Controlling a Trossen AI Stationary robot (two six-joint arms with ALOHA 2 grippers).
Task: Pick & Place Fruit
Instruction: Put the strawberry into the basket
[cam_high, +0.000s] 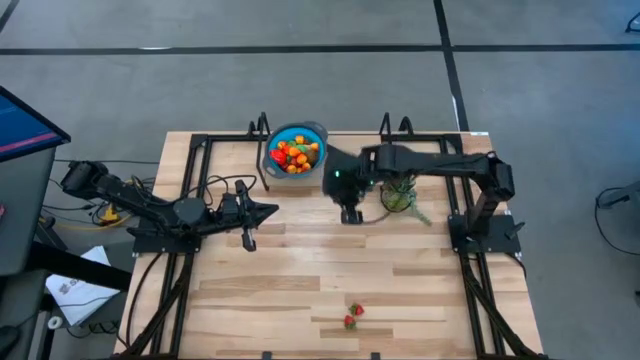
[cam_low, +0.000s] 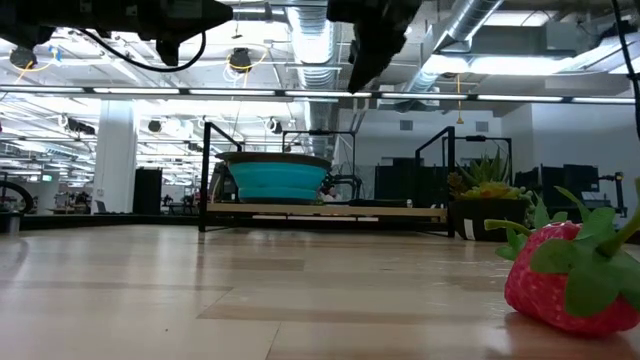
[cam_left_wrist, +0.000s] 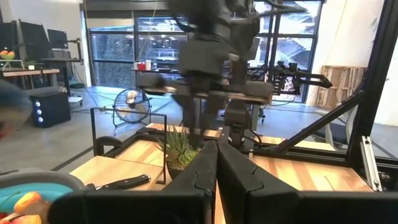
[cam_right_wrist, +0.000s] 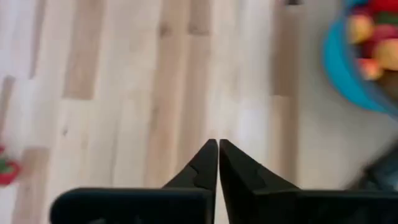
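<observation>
Fruit, in the form of small toy pieces in red, orange and yellow (cam_high: 294, 152), fills a round blue bowl with grey handles (cam_high: 313, 131) at the far edge of the light wooden plank tabletop (cam_high: 330, 270); two small red toy strawberries with green leaves (cam_high: 353, 315) lie apart from the rest near the front edge, and one of them fills the right corner of the low view (cam_low: 560, 285). A black metal frame (cam_high: 195, 150) borders the tabletop on both sides. Right arm: reaches from its base toward the centre, its tool (cam_high: 350, 214) raised above bare wood between the bowl and a spiky-leaved green potted plant (cam_high: 400, 196); the right wrist view shows its two dark fingers (cam_right_wrist: 202, 165) pressed together, tips meeting, pinching nothing. Left arm: is held raised along the left side, its tool (cam_high: 270, 209) pointing toward the centre; the left wrist view shows its fingers (cam_left_wrist: 205, 168) likewise pressed together and empty, aimed at the plant and the right arm.
</observation>
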